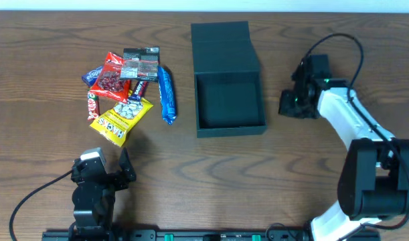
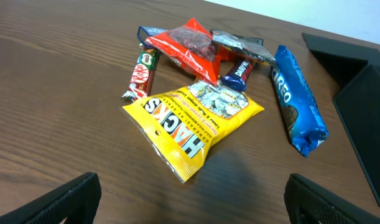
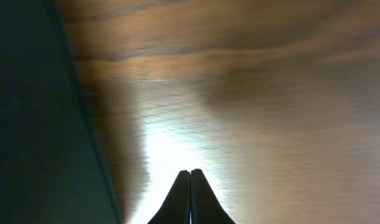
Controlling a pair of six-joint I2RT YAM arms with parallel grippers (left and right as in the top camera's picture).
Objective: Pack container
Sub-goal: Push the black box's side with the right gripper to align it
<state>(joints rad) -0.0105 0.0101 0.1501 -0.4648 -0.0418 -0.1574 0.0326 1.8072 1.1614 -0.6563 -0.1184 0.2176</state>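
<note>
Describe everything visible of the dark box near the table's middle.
The container is a shallow, square, matte dark teal-black box, cardboard by its look. Its hinged flap lid lies folded back on the far side, leaving it open and empty. It sits flat on the wooden table, near the middle; nothing else touches it.

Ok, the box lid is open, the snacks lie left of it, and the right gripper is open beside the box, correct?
Not quite: the right gripper is shut, its fingertips pressed together, as the right wrist view shows. The rest holds: the box lid is open, the snacks lie left of it, and the gripper is beside the box.
</note>
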